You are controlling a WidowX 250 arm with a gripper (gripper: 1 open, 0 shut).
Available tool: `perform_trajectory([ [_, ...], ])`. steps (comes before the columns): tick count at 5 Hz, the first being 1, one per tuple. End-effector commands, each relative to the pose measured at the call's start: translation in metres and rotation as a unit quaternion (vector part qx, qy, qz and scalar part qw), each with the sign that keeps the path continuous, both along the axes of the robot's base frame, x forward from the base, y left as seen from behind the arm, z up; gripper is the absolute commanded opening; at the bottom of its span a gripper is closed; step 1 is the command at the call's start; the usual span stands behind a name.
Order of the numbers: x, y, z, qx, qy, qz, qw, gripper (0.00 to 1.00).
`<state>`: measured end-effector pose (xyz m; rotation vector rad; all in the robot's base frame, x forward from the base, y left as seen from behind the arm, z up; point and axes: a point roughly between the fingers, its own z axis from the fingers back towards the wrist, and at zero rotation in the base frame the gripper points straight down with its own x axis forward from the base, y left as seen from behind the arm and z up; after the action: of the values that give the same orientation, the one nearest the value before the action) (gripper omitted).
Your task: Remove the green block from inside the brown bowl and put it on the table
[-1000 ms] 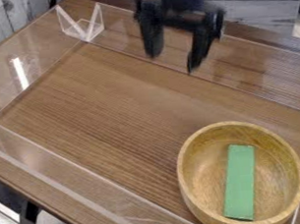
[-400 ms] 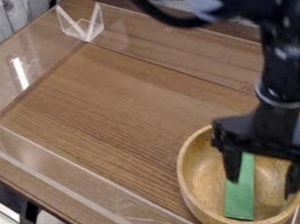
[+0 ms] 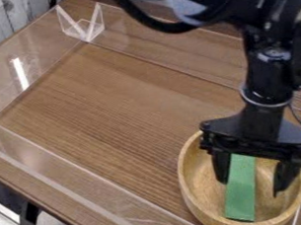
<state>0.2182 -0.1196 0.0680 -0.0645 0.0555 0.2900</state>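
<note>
Camera view: claw (image 3: pixel 258 169) pointing down into brown bowl (image 3: pixel 199 180), spread wide, one finger (image 3: pixel 225 165) on either side of green block (image 3: pixel 247 193). Block flat on bowl floor, ungripped. Bowl at near right corner of counter (image 3: pixel 99 99), beside clear wall (image 3: pixel 42 45).

We see clear acrylic walls (image 3: pixel 31 65) fencing the surface, glare streaks on the left panel, a small clear bracket (image 3: pixel 79 22) at the far-left corner, dark floor below the near-left edge.
</note>
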Motion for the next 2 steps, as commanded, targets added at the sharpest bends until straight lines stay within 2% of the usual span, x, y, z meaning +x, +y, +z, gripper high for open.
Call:
perform_trajectory([
  [1, 0.0084, 0.0019, 0.0158, -0.021, -0.027, 0.009, 0.9994, 1.0],
  [2, 0.0102, 0.0043, 0.0159, -0.027, -0.027, 0.015, 0.9992, 1.0],
])
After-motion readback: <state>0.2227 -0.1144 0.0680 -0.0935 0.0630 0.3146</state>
